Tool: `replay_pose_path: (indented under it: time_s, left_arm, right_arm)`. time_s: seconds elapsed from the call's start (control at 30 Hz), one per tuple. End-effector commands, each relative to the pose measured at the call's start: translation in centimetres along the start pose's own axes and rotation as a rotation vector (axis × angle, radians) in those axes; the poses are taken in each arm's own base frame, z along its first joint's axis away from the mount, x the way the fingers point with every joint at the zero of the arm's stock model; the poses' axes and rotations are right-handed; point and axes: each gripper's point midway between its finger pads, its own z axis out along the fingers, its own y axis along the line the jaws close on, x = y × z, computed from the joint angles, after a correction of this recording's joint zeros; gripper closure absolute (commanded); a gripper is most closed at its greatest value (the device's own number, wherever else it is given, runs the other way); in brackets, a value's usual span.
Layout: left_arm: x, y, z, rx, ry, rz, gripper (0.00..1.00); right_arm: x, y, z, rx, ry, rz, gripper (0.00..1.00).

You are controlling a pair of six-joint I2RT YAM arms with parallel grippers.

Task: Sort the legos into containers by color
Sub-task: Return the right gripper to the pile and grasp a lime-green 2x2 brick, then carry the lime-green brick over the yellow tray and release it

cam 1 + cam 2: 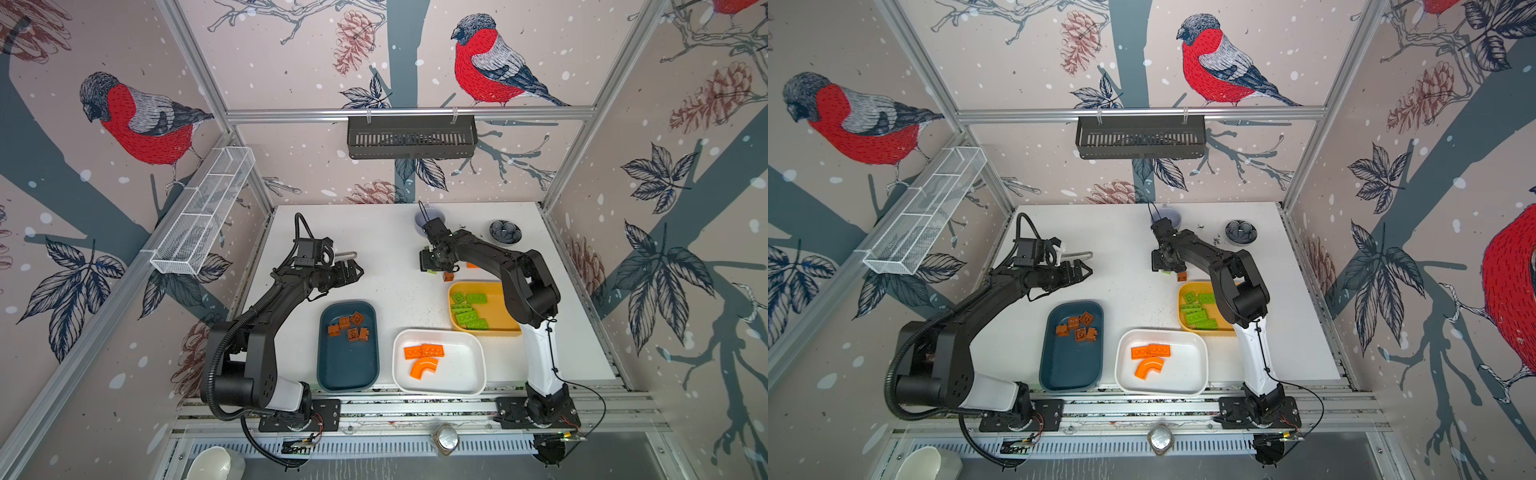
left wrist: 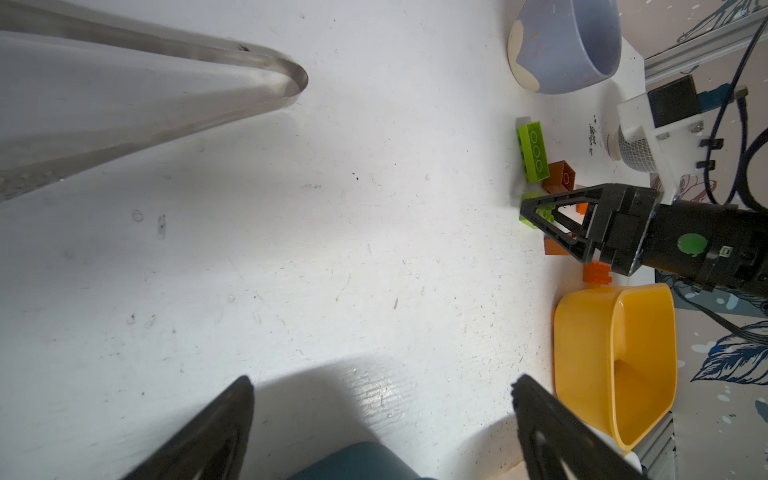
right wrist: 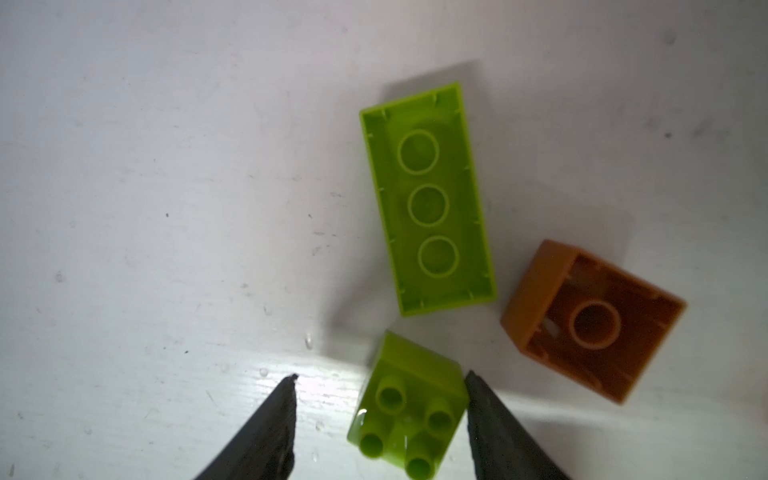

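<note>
Right gripper (image 3: pixel 380 376) half-open astride small green brick (image 3: pixel 409 411), on table (image 1: pixel 386 257) just far of mustard tray (image 1: pixel 496 299); one finger (image 3: pixel 492 415) touching its side, other clear, nothing gripped; left gripper (image 1: pixel 353 272) wide open, empty, farther away.

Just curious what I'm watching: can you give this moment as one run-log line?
left hand: open, empty | right hand: open, straddling small green square brick | nearby: long green brick, brown block, both upside down

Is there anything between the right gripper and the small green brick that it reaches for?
Nothing visible. The small green brick sits between the open fingers of the right gripper. The long green brick and the brown brick lie close by, but outside the fingers.
</note>
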Motion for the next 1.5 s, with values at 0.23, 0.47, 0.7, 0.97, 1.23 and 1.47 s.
replay_pose_path:
  time_s: [0.23, 0.47, 0.7, 0.97, 1.23, 1.47]
  left_arm:
    - [0.1, -2.7, -0.4, 0.158, -0.003, 0.007, 0.04]
    - [-0.1, -3.3, -0.8, 0.184, -0.013, 0.005, 0.04]
    - [-0.4, -3.9, -1.0, 0.218, -0.023, 0.002, 0.04]
    - [-1.1, -4.7, -1.7, 0.255, -0.047, 0.010, 0.04]
    - [-1.7, -6.0, -2.1, 0.317, -0.059, 0.020, 0.04]
    - [-1.8, -7.2, -2.0, 0.402, -0.039, 0.015, 0.04]
  right_arm:
    - [0.0, -0.2, 0.6, 0.081, -0.034, -0.017, 0.48]
    - [0.4, -0.4, 1.1, 0.103, -0.029, -0.032, 0.56]
    - [0.1, 0.5, 0.3, 0.083, -0.043, -0.065, 0.68]
    - [-1.6, 3.1, -6.2, -0.010, -0.131, -0.121, 0.72]
    - [3.1, -0.4, -12.8, 0.034, -0.126, -0.040, 0.72]
    - [9.3, -6.9, -14.9, 0.095, -0.072, 0.112, 0.72]
